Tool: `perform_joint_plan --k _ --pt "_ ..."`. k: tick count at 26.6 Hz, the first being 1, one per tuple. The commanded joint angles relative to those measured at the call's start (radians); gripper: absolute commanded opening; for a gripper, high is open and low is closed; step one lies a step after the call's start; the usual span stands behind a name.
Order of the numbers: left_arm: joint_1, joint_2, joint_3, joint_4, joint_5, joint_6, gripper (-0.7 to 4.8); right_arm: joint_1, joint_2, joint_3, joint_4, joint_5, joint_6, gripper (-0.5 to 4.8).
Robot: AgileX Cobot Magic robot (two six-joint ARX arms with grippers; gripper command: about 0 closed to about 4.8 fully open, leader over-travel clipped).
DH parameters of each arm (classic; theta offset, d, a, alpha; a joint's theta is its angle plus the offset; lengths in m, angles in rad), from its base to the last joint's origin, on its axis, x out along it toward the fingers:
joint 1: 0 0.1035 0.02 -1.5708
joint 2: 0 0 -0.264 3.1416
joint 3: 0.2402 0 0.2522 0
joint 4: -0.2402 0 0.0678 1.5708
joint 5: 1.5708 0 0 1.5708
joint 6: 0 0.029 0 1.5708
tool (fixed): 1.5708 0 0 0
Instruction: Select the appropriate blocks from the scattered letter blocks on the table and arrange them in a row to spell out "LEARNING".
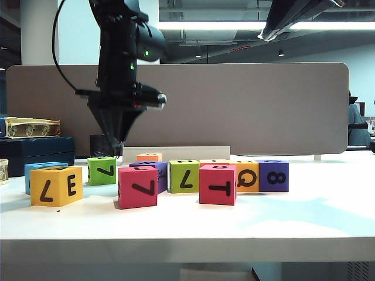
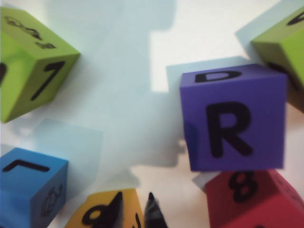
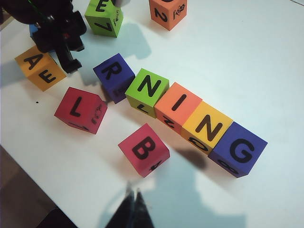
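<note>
Letter blocks (image 3: 179, 114): R-N-I-N-G row touching on white table (image 3: 266, 61); A, L, B, others loose nearby.

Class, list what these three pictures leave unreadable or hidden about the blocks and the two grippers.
- Left gripper: left wrist view's edge cuts it off; only the fingertips show.
- Right gripper: right wrist view shows blurred tips only; cut off by the edge in the exterior view.
- Orange block: exterior view, mostly hidden behind the purple block; letter unreadable.
- Red block: left wrist view, cut off by the edge.
</note>
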Motion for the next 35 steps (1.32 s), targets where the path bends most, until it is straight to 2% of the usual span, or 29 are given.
perform_joint_plan --k 1,4,11,25,29,33,35 --pt "-0.001 0.019 0.000 -0.010 0.005 0.001 0.54 0.001 -0.003 0.004 0.011 -0.006 -0.002 -0.01" --pt "-0.002 0.042 0.000 -0.005 0.045 0.001 0.54 0.001 -0.003 0.004 0.012 -0.006 -0.002 -0.01" --pt "-0.010 0.086 0.000 0.010 0.204 0.001 0.53 0.001 -0.003 0.004 0.013 -0.006 -0.002 -0.01" --pt "-0.009 0.087 0.000 0.083 0.202 0.001 0.52 0.001 -0.003 0.004 0.009 -0.006 -0.002 -0.01" --pt "-0.008 0.080 0.013 0.000 0.116 -0.005 0.53 0.001 -0.003 0.004 0.010 -0.006 -0.002 -0.01" --pt "0.005 0.067 0.093 -0.038 -0.033 0.058 0.53 0.001 -0.003 0.004 0.016 -0.006 -0.002 -0.01" --pt "0.016 0.068 0.125 -0.029 -0.050 0.081 0.53 0.001 -0.003 0.004 0.016 -0.006 -0.002 -0.01"
